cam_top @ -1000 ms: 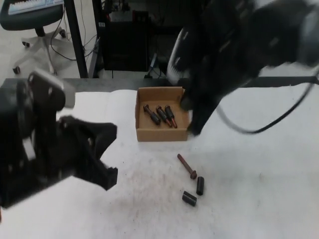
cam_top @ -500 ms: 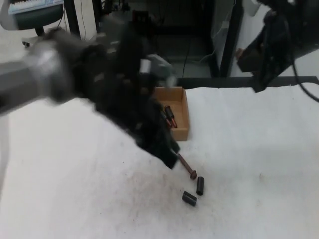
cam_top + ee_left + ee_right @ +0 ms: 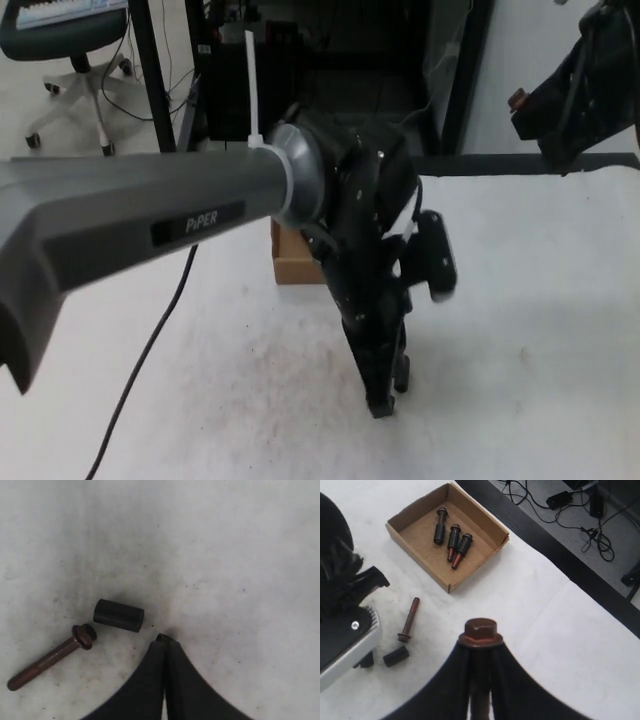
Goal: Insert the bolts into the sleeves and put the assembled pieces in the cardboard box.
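— Loose parts?
— A bolt [image 3: 50, 661] and a sleeve [image 3: 119, 615] lie just beside each other on the tabletop [image 3: 225, 555]. Three assembled pieces [image 3: 451, 540] lie in the cardboard box [image 3: 417, 532].
— End effectors?
— The left end effector [image 3: 165, 639] is pressed together, tips near the sleeve. The right end effector [image 3: 480, 647] is pinching a second bolt [image 3: 480, 630].

Left arm [image 3: 140, 215] stretching from the left edge to centre of the high view, wrist bent steeply down, left gripper [image 3: 165, 640] fingers pressed together, right arm [image 3: 585, 85] raised at upper right, right gripper [image 3: 480, 647] clamped on a bolt [image 3: 480, 629]
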You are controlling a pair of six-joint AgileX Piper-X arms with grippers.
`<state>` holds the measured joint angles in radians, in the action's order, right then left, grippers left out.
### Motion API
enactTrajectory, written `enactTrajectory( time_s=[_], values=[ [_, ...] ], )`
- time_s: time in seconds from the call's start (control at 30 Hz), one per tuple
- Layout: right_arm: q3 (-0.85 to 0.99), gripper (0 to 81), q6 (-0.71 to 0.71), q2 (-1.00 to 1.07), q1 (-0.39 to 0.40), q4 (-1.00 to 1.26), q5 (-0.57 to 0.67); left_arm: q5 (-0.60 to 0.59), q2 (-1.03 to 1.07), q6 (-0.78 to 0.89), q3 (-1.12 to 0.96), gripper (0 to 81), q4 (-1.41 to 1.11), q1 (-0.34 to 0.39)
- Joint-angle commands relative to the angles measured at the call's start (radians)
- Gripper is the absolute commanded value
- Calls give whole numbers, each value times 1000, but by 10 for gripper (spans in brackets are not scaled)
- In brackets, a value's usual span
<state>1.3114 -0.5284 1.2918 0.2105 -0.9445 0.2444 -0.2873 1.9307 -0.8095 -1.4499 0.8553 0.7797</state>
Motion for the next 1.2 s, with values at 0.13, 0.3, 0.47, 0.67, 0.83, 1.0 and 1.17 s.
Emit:
enactTrajectory(
  time_s=[0.13, 0.3, 0.47, 0.67, 0.83, 1.0, 1.17],
  values=[
    [7, 9, 43, -13, -4, -1, 92, 93, -8, -144, -9, 1, 55, 5],
    [7, 9, 64, -13, 0, -1, 101, 99, -7, -171, -8, 1, 107, 5],
    [7, 9, 65, -13, 0, -1, 109, 99, -7, -210, -8, 253, 144, 15],
    [7, 9, 57, -13, -3, -1, 81, 154, 8, -246, -5, 486, 102, 20],
    [7, 9, 29, -13, -21, -11, 37, 163, 48, -246, -5, 486, 42, 31],
    [7, 9, 28, -13, -77, -41, 30, 167, 90, -246, -5, 486, 25, 45],
    [7, 9, 28, -13, -112, -47, 30, 171, 113, -246, -5, 486, 21, 46]
  ],
)
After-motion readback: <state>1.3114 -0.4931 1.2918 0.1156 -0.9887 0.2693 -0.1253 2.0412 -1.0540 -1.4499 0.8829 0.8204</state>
